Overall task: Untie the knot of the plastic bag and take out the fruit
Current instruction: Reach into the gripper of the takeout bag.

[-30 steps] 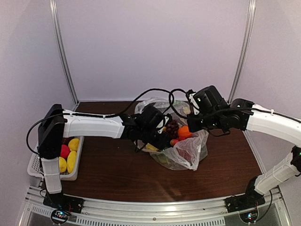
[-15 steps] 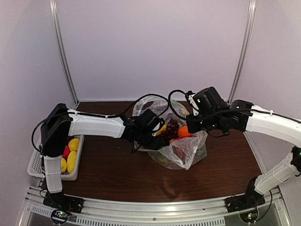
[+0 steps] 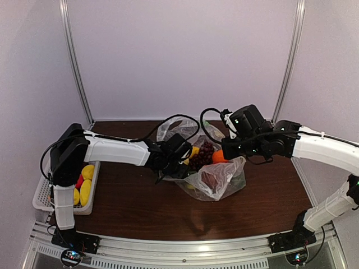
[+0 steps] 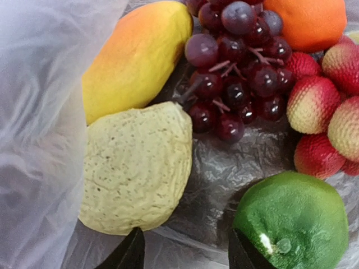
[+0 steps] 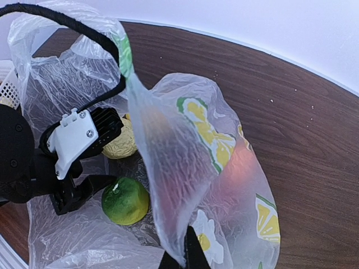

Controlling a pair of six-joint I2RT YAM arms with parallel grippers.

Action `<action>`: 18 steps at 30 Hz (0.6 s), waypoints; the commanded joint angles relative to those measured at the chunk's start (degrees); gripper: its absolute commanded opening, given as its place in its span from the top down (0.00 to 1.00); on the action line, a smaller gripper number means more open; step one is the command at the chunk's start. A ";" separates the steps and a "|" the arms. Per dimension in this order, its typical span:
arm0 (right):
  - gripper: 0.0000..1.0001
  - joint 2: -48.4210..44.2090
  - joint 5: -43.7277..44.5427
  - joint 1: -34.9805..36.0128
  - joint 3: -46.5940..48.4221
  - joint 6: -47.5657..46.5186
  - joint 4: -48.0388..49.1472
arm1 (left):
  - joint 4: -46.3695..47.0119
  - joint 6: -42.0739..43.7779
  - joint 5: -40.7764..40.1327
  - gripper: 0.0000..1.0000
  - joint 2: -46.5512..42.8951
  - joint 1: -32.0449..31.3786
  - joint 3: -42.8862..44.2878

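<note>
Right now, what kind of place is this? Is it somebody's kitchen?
Probably not a kitchen, more likely a robot test booth. White walls with metal posts box in a brown table, two robot arms are bolted to its near edge, and a plastic bag of fruit lies between them.

I see the clear crinkly plastic bag (image 3: 221, 182) lying mid-table, right of centre. The white slotted plastic basket (image 3: 38, 199) sits well apart at the near left edge, with yellow and red fruit pieces (image 3: 85, 192) in it. Inside the bag, in my left wrist view, the dark purple grape bunch (image 4: 235, 67) lies in the middle. The yellow mango (image 4: 134, 56) touches it on the left and the round orange (image 4: 305, 22) sits at upper right. The red bumpy fruits (image 4: 320, 106) lie on its right, the pale lemon (image 4: 137, 168) below the mango, and the green lime (image 4: 291, 224) at lower right.
</note>
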 commanded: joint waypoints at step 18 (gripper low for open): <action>1.00 -1.28 -0.17 -0.33 -2.23 1.26 0.61 | 7.83 2.20 -1.10 0.84 -8.06 0.59 -5.81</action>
